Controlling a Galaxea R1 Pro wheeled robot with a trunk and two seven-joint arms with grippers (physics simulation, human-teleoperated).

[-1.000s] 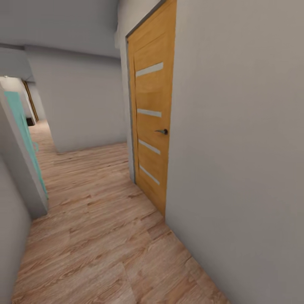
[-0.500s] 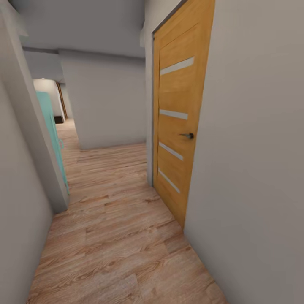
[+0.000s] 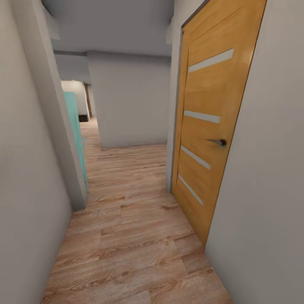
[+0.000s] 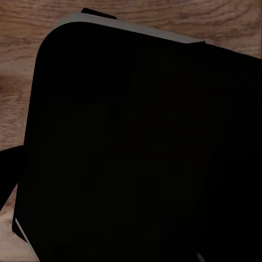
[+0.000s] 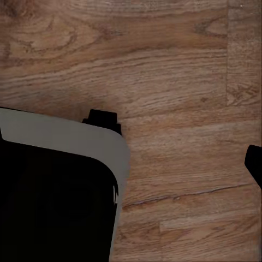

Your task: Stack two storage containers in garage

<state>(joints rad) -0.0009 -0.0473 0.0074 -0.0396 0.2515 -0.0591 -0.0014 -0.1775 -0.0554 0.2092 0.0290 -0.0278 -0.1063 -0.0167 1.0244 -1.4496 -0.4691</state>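
Note:
The two storage containers are out of view. I am in a narrow hallway with a light wood plank floor (image 3: 126, 236). In the left wrist view a black rounded part of my own body (image 4: 142, 147) covers most of the picture, with planks around its rim. The right wrist view looks down on the same black body with its grey edge (image 5: 54, 207) over the wood floor (image 5: 164, 71). A small dark piece (image 5: 254, 164) at that picture's edge may be a fingertip, and I cannot tell how the jaws stand.
A closed orange door (image 3: 211, 126) with a dark handle (image 3: 220, 142) lines the right wall (image 3: 270, 211). A grey wall (image 3: 25, 169) runs close on the left, with a teal panel (image 3: 76, 126) behind its corner. The corridor ends at a grey wall (image 3: 131, 101) and opens leftward.
The whole head view has shifted: the camera has moved along the hallway, so the orange door is larger and further right, and the left wall is closer.

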